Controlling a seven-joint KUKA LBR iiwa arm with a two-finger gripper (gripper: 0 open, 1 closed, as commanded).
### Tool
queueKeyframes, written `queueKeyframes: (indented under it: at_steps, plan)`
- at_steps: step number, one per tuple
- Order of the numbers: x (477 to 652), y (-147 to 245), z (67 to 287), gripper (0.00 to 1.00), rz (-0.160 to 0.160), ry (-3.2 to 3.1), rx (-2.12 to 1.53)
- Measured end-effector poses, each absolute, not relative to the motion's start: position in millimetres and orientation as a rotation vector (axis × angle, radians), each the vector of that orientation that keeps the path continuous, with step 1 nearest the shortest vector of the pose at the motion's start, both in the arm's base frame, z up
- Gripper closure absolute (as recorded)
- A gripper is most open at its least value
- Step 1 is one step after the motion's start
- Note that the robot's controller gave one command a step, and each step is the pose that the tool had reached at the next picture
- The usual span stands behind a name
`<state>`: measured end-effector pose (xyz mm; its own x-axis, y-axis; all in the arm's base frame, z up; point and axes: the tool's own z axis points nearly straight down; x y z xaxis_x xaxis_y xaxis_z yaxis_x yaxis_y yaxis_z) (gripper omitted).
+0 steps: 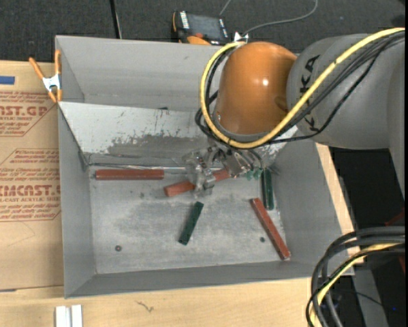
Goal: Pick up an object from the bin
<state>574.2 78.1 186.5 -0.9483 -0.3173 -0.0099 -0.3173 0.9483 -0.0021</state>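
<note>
Grey bin (pixel 122 240): tool (pixel 205 174) low over short red stick (pixel 178 189) mid-bin, its long axis roughly left-right; tool's opening cannot be told.

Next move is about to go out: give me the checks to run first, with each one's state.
1. The gripper is over the short red stick at the bin's middle: ok.
2. That stick gripped: cannot tell.
3. The dark green stick in front lies apart from it: ok.
4. The long red stick by the back wall lies apart: ok.
5. The right-hand green stick and right-hand red stick lie apart: ok.
</note>
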Motion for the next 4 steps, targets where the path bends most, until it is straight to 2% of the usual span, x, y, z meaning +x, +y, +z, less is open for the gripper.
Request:
queueKeyframes:
  at_steps: [1,2,3,4]
  plan:
    - [582.6,77.9,250.7,1.0,0.0,3.088,-0.513]
    - [591.2,90.3,148.7,1.0,0.004,3.091,-0.588]
    - [592.9,89.8,153.8,0.0,0.003,3.084,-0.585]
    - [570.3,135.1,68.6,0.0,0.004,2.911,-1.188]
